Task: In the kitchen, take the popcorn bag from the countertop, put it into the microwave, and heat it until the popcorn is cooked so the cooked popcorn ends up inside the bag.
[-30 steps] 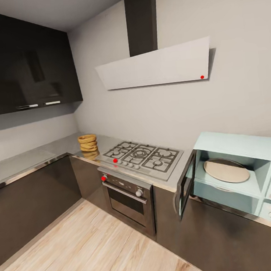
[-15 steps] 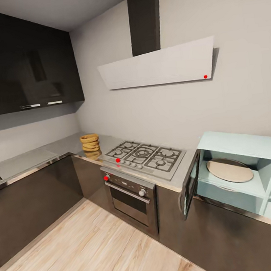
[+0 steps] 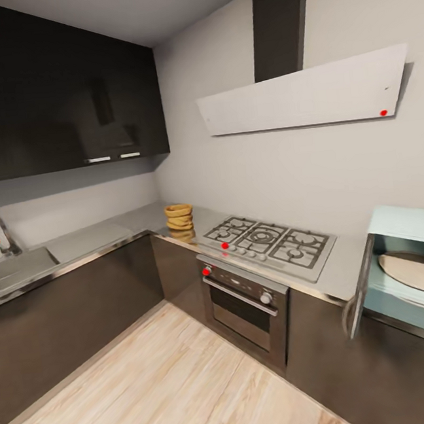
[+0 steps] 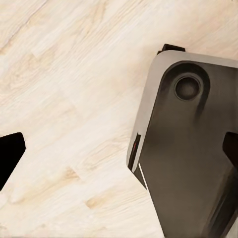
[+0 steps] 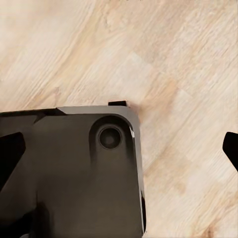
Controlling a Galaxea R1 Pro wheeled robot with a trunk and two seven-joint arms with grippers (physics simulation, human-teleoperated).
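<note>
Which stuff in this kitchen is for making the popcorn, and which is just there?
For the popcorn:
popcorn bag
countertop
microwave, door open

Just there:
hob
oven
sink
hood

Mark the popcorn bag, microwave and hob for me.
popcorn bag (image 3: pixel 179 218): head view, on its ringed side below the mouth.
microwave (image 3: pixel 407 224): head view, on its pale-blue top panel.
hob (image 3: pixel 268 240): head view, on the middle burner grate.

Dark glossy base plate (image 5: pixel 74 173) with silver rim, round recess; black fingertips (image 4: pixel 10 153).
</note>
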